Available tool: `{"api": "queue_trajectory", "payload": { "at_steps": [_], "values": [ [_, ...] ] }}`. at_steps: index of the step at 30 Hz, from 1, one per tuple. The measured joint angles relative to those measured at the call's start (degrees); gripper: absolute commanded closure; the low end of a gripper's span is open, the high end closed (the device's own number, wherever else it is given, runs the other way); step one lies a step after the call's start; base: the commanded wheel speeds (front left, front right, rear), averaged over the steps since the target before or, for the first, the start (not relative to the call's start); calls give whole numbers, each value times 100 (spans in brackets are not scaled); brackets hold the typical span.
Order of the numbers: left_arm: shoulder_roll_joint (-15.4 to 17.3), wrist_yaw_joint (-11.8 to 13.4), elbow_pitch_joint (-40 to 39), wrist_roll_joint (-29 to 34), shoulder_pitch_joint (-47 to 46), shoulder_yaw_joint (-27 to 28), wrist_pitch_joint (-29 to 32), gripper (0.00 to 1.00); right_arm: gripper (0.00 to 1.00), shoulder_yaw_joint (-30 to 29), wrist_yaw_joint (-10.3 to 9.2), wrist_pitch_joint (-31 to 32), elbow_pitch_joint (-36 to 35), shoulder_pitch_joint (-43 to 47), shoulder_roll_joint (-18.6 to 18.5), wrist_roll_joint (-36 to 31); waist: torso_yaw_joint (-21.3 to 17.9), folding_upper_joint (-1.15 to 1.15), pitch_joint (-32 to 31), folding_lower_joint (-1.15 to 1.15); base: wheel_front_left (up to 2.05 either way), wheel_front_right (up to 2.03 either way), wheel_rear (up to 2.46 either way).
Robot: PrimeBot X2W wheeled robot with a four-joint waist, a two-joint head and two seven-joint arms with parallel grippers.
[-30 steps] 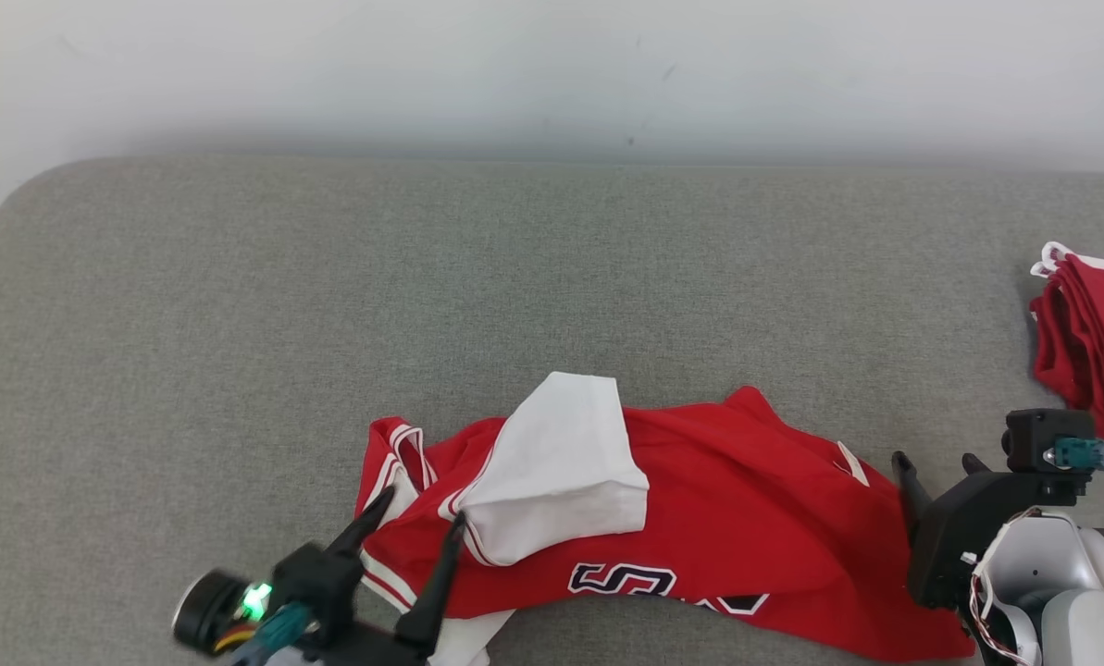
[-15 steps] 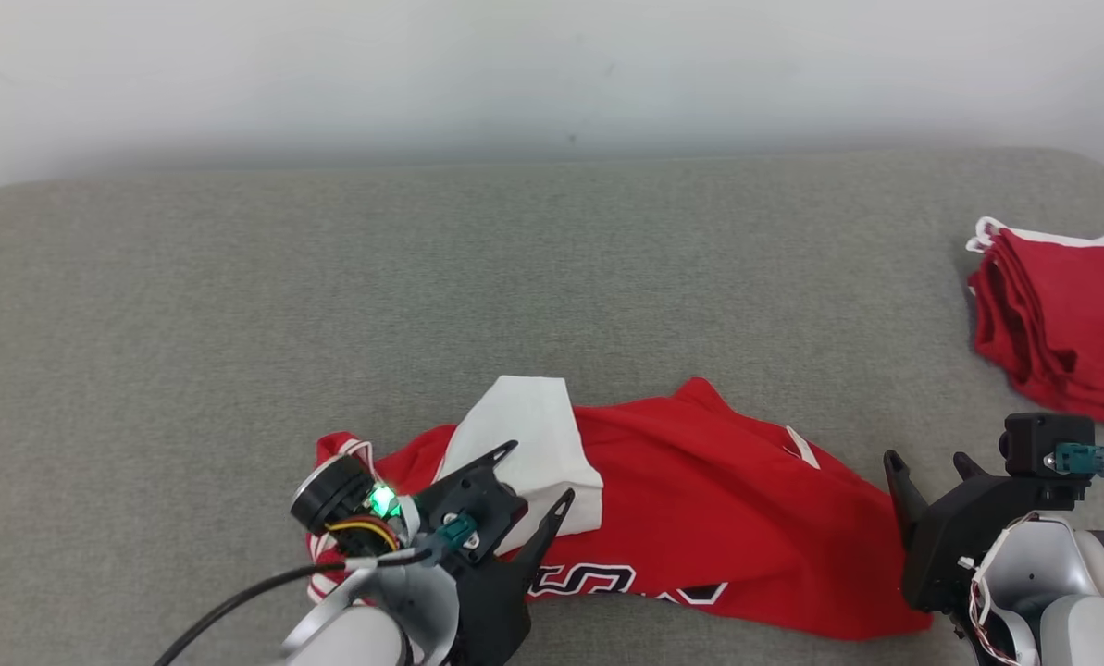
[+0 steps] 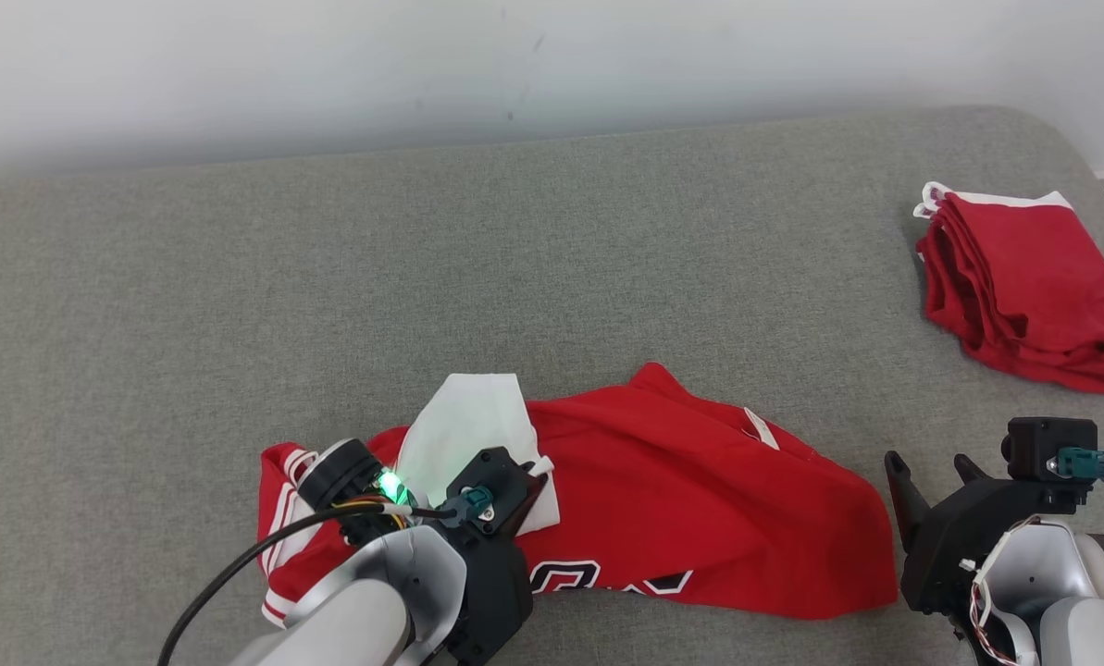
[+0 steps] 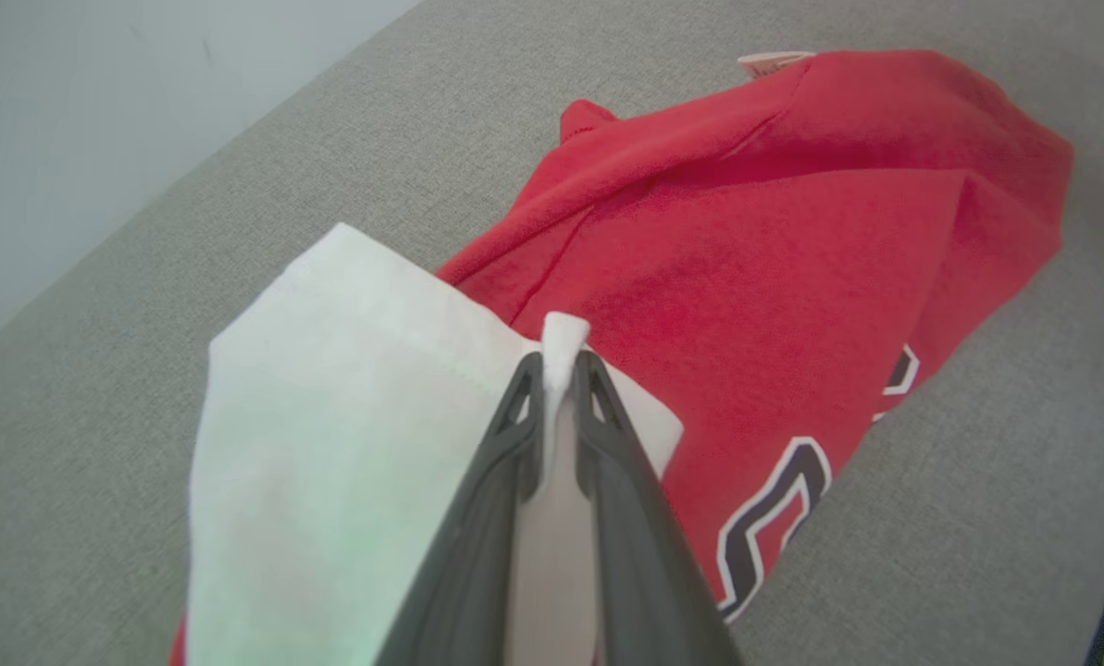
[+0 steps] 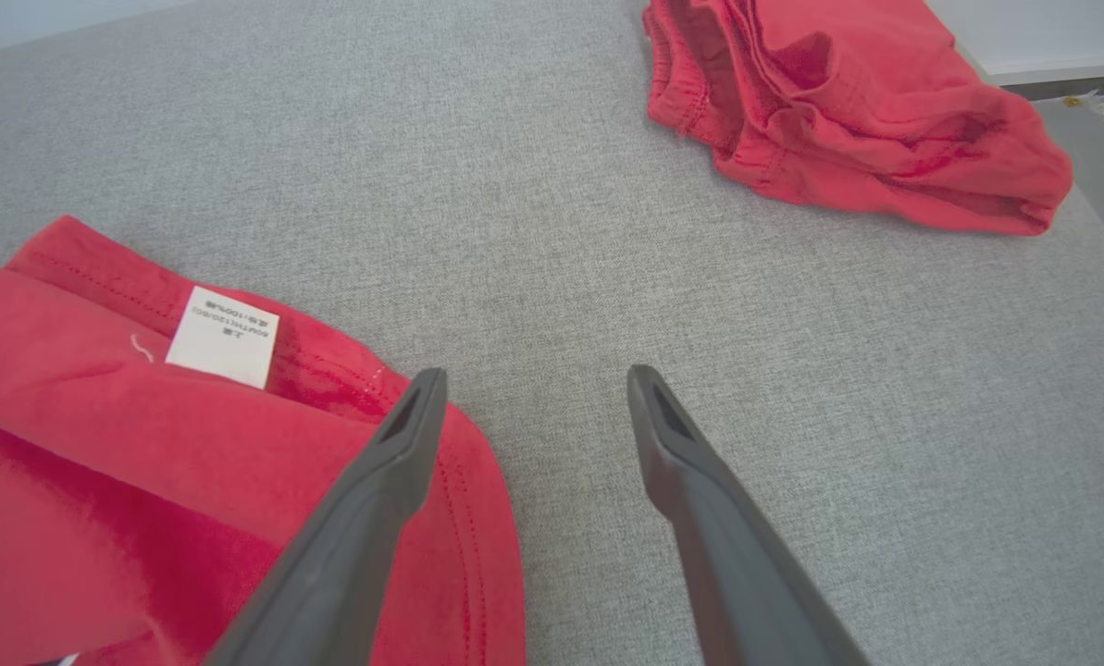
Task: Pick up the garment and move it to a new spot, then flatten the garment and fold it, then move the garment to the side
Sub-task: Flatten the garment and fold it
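Observation:
The garment (image 3: 700,499), a red jersey with a white sleeve (image 3: 464,425) and part of a black number showing, lies crumpled near the front of the grey cushion (image 3: 422,277). My left gripper (image 3: 538,470) is down on the sleeve's right edge. In the left wrist view that gripper (image 4: 559,365) is shut, with a fold of the white sleeve (image 4: 329,416) pinched between its tips above the garment (image 4: 792,250). My right gripper (image 3: 928,460) stands open just right of the garment's right end. In the right wrist view this gripper (image 5: 538,375) is empty, its left finger over the red hem (image 5: 98,444).
A second, plain red garment (image 3: 1014,287) lies bunched at the far right of the cushion, also ahead in the right wrist view (image 5: 848,102). A pale wall runs behind the cushion. Bare grey cushion stretches to the left and behind the jersey.
The head camera has turned, shifting the whole picture. My left gripper swung in from the jersey's left edge onto the white sleeve and closed on its edge. The right gripper moved a little to the right over the cushion.

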Motion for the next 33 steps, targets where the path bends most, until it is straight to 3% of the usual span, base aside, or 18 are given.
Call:
{"api": "queue_trajectory", "payload": {
  "at_steps": [2,5,11,19,25,33],
  "values": [
    [25,0,-2,-27,-53,-27,46,100,0,-3,0,-8,8,0,0,3,2,0,10,0,0,0,0],
    [53,3,-33,-74,-58,-36,52,100,0,9,0,-11,22,-5,0,11,23,0,18,0,0,0,0],
    [88,267,-358,-168,5,114,-67,100,0,158,0,178,-22,-240,-33,-144,148,0,74,0,0,0,0],
    [290,575,-1080,-268,554,183,-104,100,0,524,0,891,48,-524,-541,-218,490,0,227,0,0,0,0],
    [304,638,-1282,-324,655,175,-90,100,0,715,0,1333,141,-458,-789,-237,799,0,330,0,0,0,0],
    [266,688,-1293,-356,650,156,-116,100,0,533,0,1557,-223,-115,-977,-263,1008,0,421,0,0,0,0]
  ]
}}
